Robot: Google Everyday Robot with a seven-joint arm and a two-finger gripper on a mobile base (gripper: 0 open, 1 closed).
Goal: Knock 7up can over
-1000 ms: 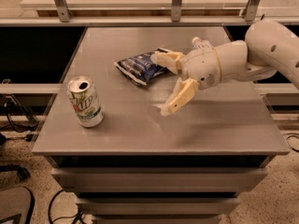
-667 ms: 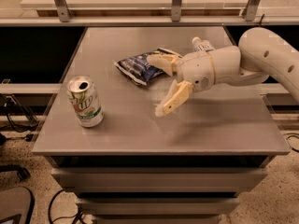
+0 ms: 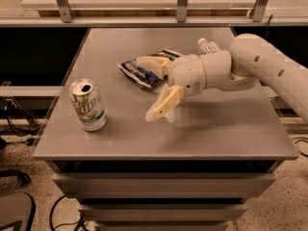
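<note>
Leftward the gripper (image 3: 145, 89) is brought nearer the upright can (image 3: 88, 105), jaws spread wide; seemingly light, it is best struck near its rim.

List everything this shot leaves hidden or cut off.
- Water bottle: camera view, only its top shows behind the arm.
- Snack bag: right part covered by the open gripper, which hangs above the table, right of the 7up can.
- Arm: cut off by the right edge.
- 7up can: far side faces away.
</note>
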